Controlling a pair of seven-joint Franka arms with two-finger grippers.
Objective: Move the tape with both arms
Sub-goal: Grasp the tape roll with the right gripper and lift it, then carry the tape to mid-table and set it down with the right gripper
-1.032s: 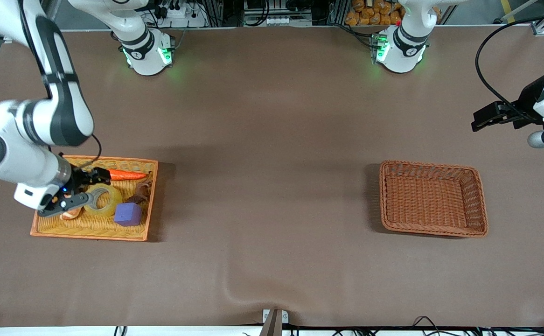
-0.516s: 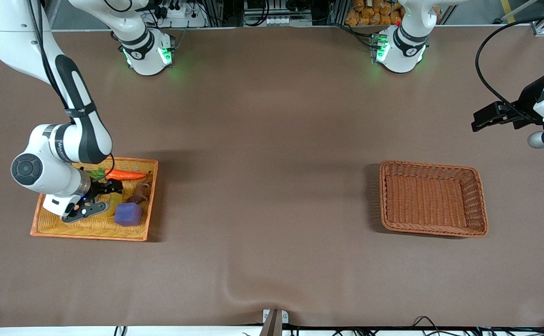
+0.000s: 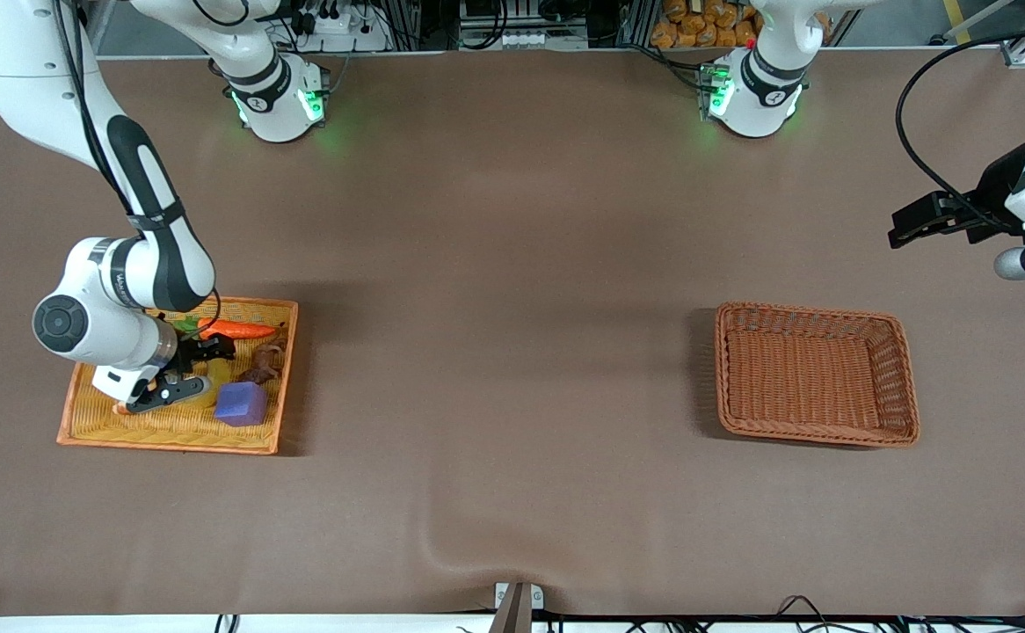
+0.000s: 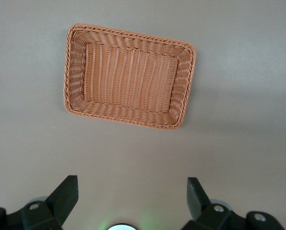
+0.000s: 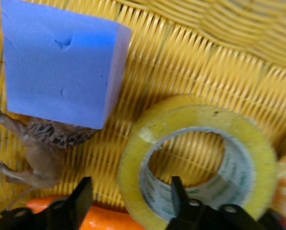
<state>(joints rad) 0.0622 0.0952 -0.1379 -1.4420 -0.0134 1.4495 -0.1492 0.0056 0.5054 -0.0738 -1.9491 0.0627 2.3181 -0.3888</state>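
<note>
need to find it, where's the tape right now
The tape lies in the yellow tray at the right arm's end, beside the purple cube, under the right gripper.

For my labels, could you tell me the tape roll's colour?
Translucent yellow tape roll with grey-white inner core; clearest in the right wrist view.

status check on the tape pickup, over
Right gripper open, low in the yellow tray, one finger inside the tape ring, one outside. Tape flat, not gripped. Purple cube and carrot beside it. Left gripper open, waiting above the table.

High front camera facing the arms; wrist cameras downward, right close, left far.
</note>
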